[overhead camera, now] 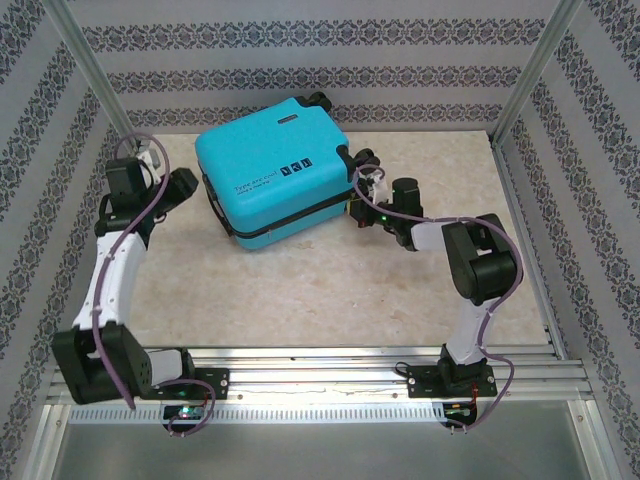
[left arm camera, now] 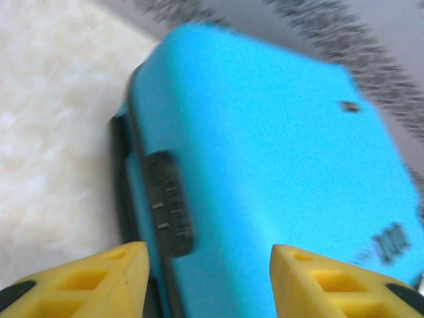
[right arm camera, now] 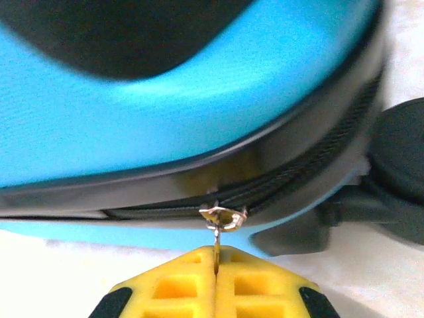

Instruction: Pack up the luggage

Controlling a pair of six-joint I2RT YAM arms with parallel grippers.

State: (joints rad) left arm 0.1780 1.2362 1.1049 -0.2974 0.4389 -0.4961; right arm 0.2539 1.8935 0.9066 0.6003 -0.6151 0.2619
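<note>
Zipping: I have the right gripper (right arm camera: 216,257) pinched on the zipper pull (right arm camera: 223,216), near a wheel (right arm camera: 397,159).
Luggage (overhead camera: 272,170): closed, flat on the table (overhead camera: 330,290), mid-rear.
Left gripper (left arm camera: 209,265): jaws apart, empty, beside the lock (left arm camera: 169,202).
Advice: I'd pull along the track, low and steady, bracing the shell.

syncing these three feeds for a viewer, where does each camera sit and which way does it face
Top external: above and behind the bases, looking down at the table and the luggage; left arm and right arm show.
Left wrist: on the left arm, facing the luggage's side with its lock panel; left gripper shows, fingers apart.
Right wrist: on the right arm, close on the zipper band; right gripper shut on the zipper pull, a wheel beside.
Shared: both wrist views catch the luggage's zipper band.
</note>
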